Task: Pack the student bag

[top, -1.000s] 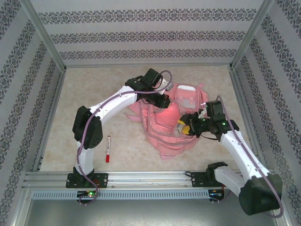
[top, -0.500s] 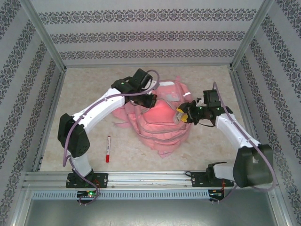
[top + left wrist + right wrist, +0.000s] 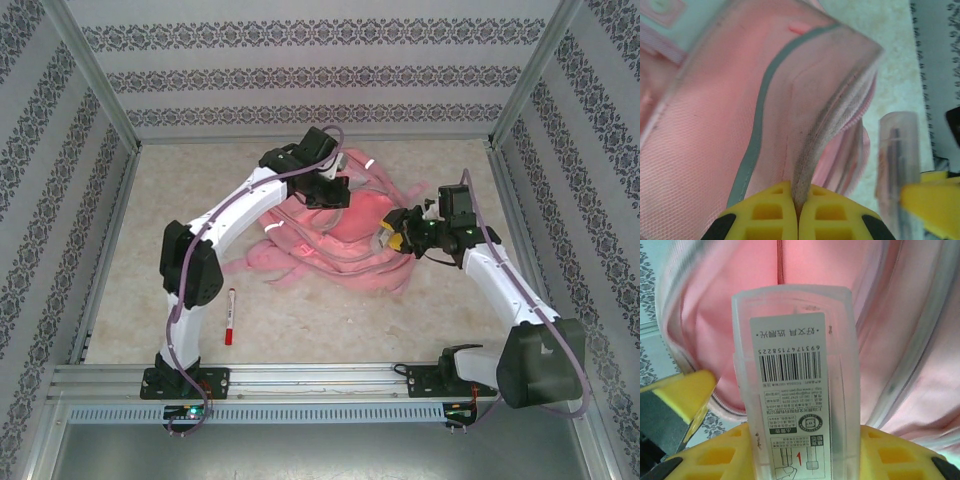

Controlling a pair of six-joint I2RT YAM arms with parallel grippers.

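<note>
A red marker (image 3: 230, 316) lies on the tabletop (image 3: 150, 250) at 8 o'clock from the student bag (image 3: 340, 245), which sprawls mid-tabletop with its straps trailing toward 9 o'clock. The left claw (image 3: 797, 202) is clamped on the bag's zipper edge near its 12 o'clock side. At 3 o'clock the right claw (image 3: 805, 455) pinches a clear barcode-labelled box (image 3: 797, 365) at the bag's pink opening.

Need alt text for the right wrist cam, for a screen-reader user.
The right gripper clamps a clear plastic case with a barcode label between its yellow fingers. Pink fabric of the student bag lies behind the case.
</note>
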